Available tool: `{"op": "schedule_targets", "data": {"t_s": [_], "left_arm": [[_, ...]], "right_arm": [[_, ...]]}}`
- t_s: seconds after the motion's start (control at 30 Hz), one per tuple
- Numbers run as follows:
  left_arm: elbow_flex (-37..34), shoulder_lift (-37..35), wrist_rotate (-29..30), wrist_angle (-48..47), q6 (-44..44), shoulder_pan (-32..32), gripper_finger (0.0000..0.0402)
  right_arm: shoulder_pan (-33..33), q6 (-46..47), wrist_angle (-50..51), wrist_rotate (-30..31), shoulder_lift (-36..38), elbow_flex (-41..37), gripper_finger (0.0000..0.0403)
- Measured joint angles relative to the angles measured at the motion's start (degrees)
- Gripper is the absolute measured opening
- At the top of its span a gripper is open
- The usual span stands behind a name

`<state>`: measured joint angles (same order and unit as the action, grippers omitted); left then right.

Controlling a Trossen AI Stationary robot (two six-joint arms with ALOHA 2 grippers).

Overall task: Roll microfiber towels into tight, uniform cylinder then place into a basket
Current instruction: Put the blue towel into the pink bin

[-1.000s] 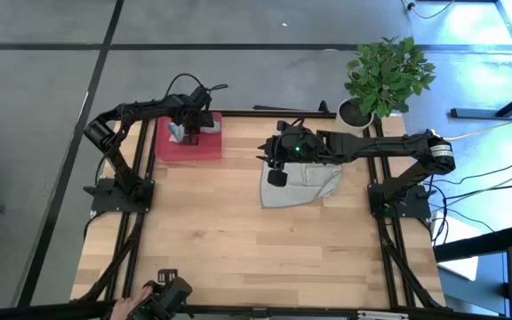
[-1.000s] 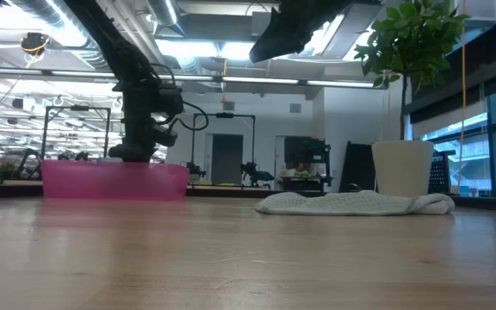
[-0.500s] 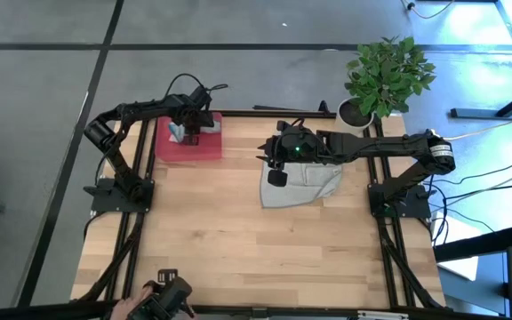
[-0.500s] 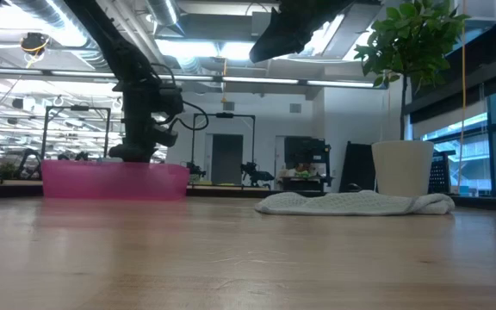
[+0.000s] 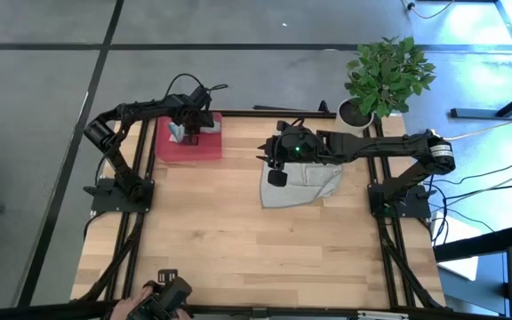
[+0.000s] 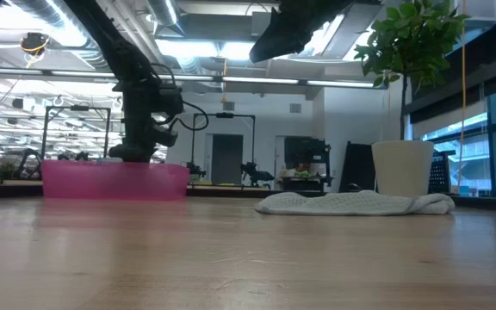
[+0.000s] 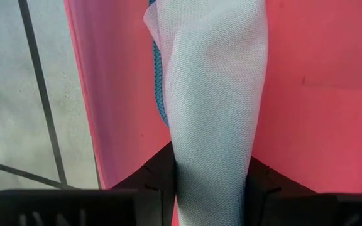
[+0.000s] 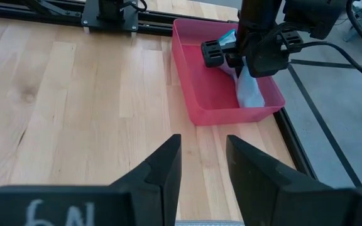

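The rolled pale blue-teal microfiber towel (image 7: 215,94) is inside the basket, a red tray (image 5: 207,149) at the table's far left. My left gripper (image 7: 209,188) reaches down into the tray and is shut on the roll. The light grey towel (image 5: 308,187) lies crumpled on the table just right of the middle, toward the far side, flat in the low view (image 6: 351,203). My right gripper (image 8: 203,166) hangs open well above the grey towel's left edge, with nothing between its fingers. My left gripper pinches the blue-teal roll (image 7: 212,169) between its two fingers, one on each side, several layers thick. The fingers (image 7: 159,176) come from above, slanting steeply down, and lie along the roll. The roll's free end (image 8: 250,94) points down into the tray.
A white pot with a green plant (image 5: 382,76) stands at the table's far right corner, beside the grey towel. Bare wood (image 5: 238,240) fills the middle and near half of the table. A dark device (image 5: 163,298) sits at the near edge.
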<state>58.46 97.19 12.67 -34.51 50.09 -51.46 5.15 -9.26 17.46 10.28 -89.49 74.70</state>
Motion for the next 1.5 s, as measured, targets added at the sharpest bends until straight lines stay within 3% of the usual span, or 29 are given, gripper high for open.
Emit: {"op": "schedule_targets", "data": {"t_s": [0.17,0.53,0.8,1.0,1.17,1.33,1.5], "left_arm": [[0.0,0.0,-0.35,-0.05,0.02,0.0,0.0133],[0.16,-1.07,-0.35,-0.89,-0.02,0.17,0.026],[5.03,-2.21,1.78,-6.63,-3.04,1.3,0.0341],[10.37,-2.23,1.21,-15.23,-8.84,3.98,0.0355],[12.09,-2.27,-3.85,-21.87,-16.35,6.13,0.0353],[10.57,-2.27,-9.21,-23.81,-19.93,7.32,0.0357],[8.81,-2.27,-10.31,-21.54,-20.06,6.67,0.0355]], "right_arm": [[0.0,-0.01,0.01,0.0,0.0,0.0,0.0127],[0.0,-0.02,0.01,0.0,0.0,-0.01,0.0127],[0.0,-0.02,0.01,0.04,0.0,0.0,0.0126],[-0.01,-0.01,0.0,0.09,0.0,-0.02,0.0126],[0.0,0.0,-0.01,0.12,0.0,-0.02,0.0126],[0.0,-0.02,-0.01,0.13,0.0,-0.02,0.0126],[-0.01,-0.02,-0.01,0.13,0.0,-0.02,0.0126]]}}
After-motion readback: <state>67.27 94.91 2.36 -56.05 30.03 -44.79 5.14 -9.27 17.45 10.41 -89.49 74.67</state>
